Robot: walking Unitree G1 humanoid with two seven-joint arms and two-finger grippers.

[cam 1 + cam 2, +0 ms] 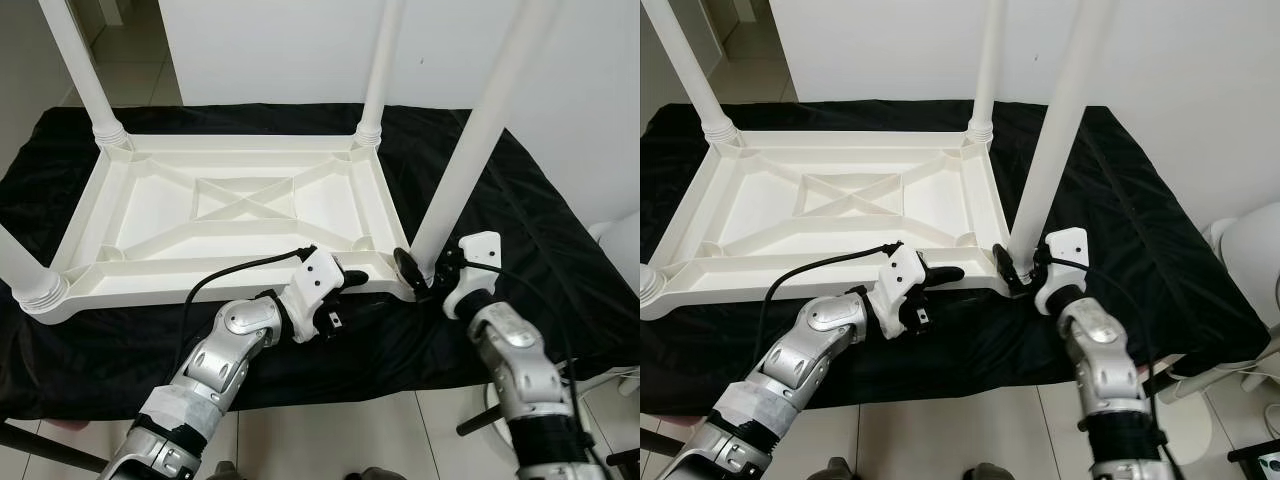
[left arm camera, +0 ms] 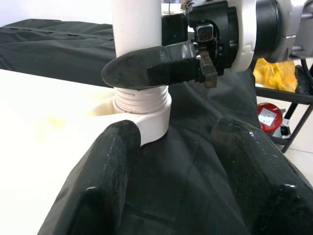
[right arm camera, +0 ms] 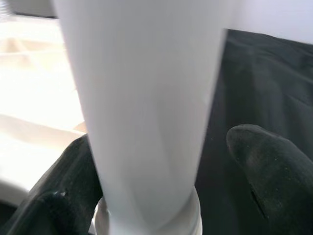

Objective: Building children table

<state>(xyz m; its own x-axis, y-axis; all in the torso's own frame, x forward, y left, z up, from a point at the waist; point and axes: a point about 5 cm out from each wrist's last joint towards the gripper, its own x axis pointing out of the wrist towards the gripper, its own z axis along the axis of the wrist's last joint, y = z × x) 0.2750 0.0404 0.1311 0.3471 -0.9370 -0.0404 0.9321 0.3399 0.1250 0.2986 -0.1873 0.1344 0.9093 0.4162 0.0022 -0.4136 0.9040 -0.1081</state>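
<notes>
A white plastic table top (image 1: 240, 205) lies upside down on a black cloth (image 1: 520, 200). Legs stand up from its corners. My right gripper (image 1: 425, 272) is open around the base of the near-right leg (image 1: 470, 150). One finger rests against the leg, and the other finger (image 3: 264, 161) stands a little off it. The leg's threaded end (image 2: 142, 100) sits in the corner socket. My left gripper (image 1: 345, 290) is open just left of that corner, at the table's near edge. Its fingers (image 2: 107, 171) hold nothing and lie over the cloth.
The far-right leg (image 1: 378, 70), far-left leg (image 1: 85, 70) and near-left leg (image 1: 20, 270) rise around the frame. A white wall stands behind it. Tiled floor (image 1: 330, 430) lies at the near side. A white rounded object (image 1: 620, 240) sits at the right edge.
</notes>
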